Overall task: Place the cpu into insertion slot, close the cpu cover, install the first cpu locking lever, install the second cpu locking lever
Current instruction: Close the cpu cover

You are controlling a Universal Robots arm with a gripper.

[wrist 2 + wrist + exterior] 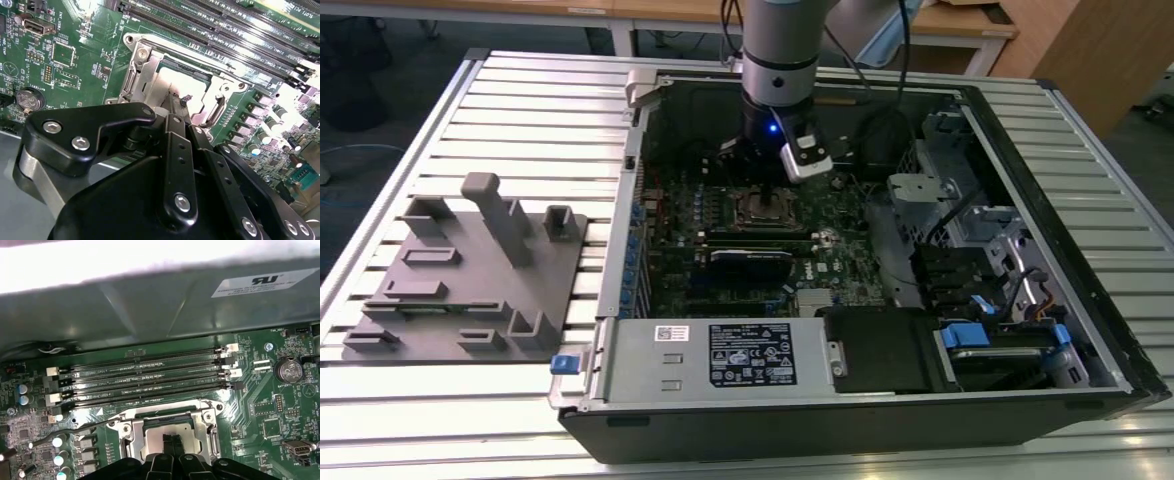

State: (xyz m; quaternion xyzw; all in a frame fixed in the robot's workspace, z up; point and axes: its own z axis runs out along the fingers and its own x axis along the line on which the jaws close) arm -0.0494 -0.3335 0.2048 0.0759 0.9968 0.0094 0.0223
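you're working in a robotics lab or workshop: upper centre, a robot arm [781, 50] hangs over an open pc case [854, 430] on a slatted metal bench [547, 110], a grey jig plate [454, 300] sits at left, wooden desks [961, 20] line the top edge.

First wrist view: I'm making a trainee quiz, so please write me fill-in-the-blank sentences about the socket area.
1. The dull silver-tan square cpu sits ____ the small silver-rimmed square insertion slot.
2. ____ long narrow black memory slots run beside that slot.
3. The black robot hand hangs over the cpu on the flat ____ motherboard.
Missing words: inside; four; green.
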